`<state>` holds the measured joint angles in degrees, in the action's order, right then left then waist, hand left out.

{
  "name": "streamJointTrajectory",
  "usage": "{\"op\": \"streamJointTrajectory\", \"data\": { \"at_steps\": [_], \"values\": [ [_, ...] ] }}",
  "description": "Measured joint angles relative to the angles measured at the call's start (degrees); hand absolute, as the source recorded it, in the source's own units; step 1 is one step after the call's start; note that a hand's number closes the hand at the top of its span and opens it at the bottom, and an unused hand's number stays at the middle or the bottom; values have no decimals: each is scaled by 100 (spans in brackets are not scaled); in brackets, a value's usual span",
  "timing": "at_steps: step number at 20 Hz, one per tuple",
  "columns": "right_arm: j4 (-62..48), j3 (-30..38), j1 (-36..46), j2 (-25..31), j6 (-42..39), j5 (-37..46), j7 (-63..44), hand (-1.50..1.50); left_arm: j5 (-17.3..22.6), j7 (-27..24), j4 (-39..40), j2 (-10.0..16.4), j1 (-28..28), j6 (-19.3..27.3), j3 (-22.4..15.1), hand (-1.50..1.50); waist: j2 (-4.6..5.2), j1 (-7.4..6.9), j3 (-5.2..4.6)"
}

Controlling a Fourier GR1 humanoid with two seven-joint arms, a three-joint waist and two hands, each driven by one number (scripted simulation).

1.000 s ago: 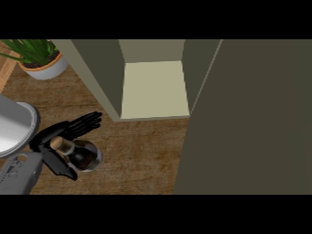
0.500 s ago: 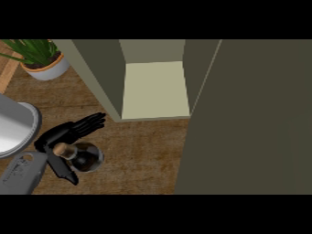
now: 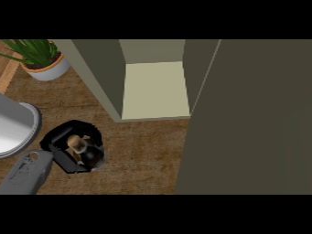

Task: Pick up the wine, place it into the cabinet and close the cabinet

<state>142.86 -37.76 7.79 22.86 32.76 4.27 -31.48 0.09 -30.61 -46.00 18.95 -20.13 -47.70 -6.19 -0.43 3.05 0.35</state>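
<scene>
The wine bottle [image 3: 81,146] stands on the wooden counter at the lower left, seen from above: a tan cork top over a dark body. My left hand [image 3: 61,140] is shut on it, its black fingers curled round the neck and shoulder and hiding much of the glass. Up and to the right is the cabinet, open, with its pale shelf [image 3: 155,89] bare. The cabinet's open door [image 3: 260,119] fills the right side as a large olive panel. My right hand shows nowhere.
A potted green plant [image 3: 40,58] stands at the back left. A large grey round vessel [image 3: 3,126] sits right beside my left forearm. Brown counter [image 3: 141,155] lies between the bottle and the cabinet.
My left hand's fingers, stretched out beside the bottle before, have curled round it. The bottle has shifted a little to the right.
</scene>
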Motion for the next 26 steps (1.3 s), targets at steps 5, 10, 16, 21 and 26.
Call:
{"op": "streamJointTrajectory", "data": {
  "at_steps": [5,10,16,21,26],
  "values": [
    [3,22,23,44,97,-13,-42,-150,-10,-502,-31,76,45,387,-143,150,1,-41,-6],
    [-19,46,-82,131,200,-35,84,-150,566,-673,-185,-218,524,1638,544,150,-58,-200,22],
    [28,57,-189,291,308,-30,110,-150,885,-1182,-534,-754,1035,2636,990,150,-64,-221,17],
    [57,-19,-298,409,385,-6,156,-150,1024,-1056,-961,-1005,1316,2671,906,150,-47,-230,8],
    [93,-47,-384,537,462,18,190,-150,1038,-642,-1687,-1327,1718,2870,640,150,-32,-239,-11]
  ]
}}
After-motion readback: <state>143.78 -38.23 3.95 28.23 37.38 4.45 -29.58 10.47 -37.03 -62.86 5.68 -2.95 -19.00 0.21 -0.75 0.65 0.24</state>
